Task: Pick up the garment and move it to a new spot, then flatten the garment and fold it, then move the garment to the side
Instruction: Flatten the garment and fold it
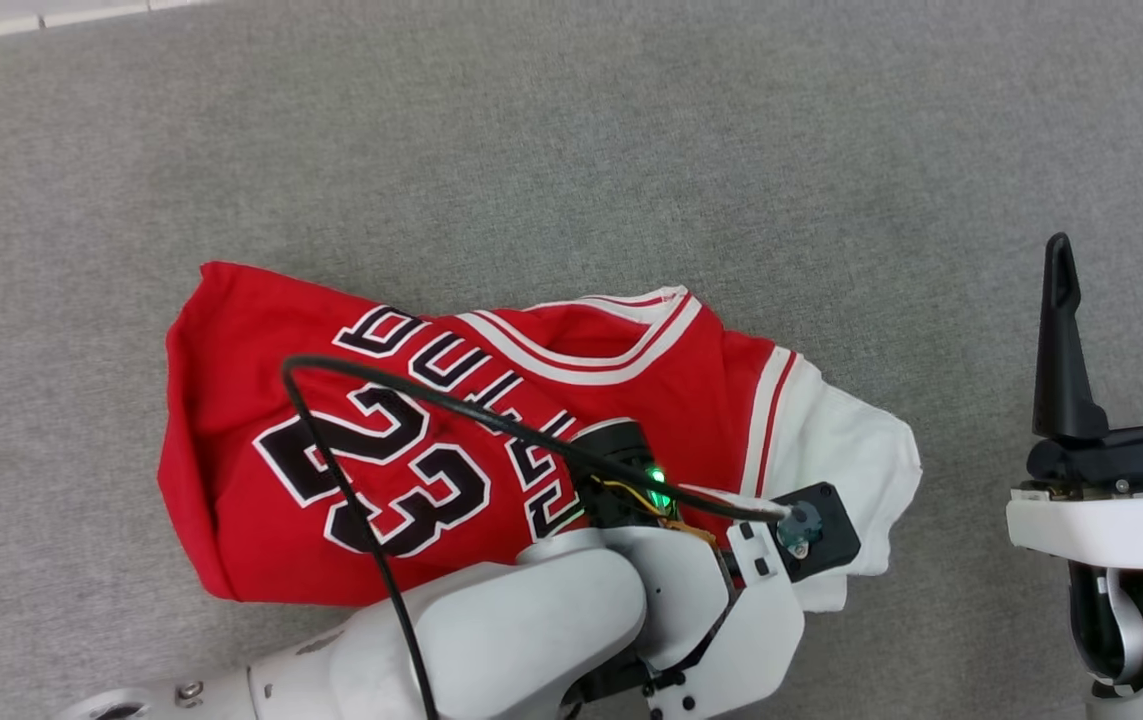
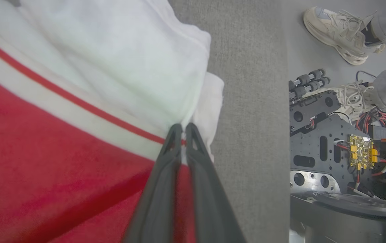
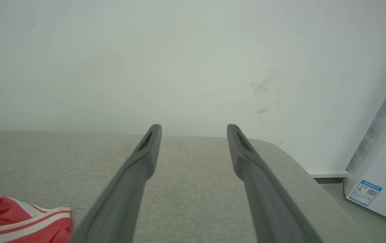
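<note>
On grey surface (image 1: 631, 150), left claw (image 2: 183, 127) pinching garment (image 1: 226, 400) seam, right claw (image 1: 1116, 240) spread, shoes (image 2: 338, 30) beyond

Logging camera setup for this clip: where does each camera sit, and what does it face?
Head: head-mounted, facing down on the red jersey shirt with white sleeves; left forearm, right end effector show.
Left wrist: along left end effector, shut on that shirt.
Right wrist: along open fingers toward a white wall.
Shared: the shirt.

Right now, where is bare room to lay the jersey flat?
Widest free patch: grey surface beyond the garment, up to the far edge. A narrower strip runs between its white sleeve and the right jaws. Crowded where the left arm overlies the garment.
</note>
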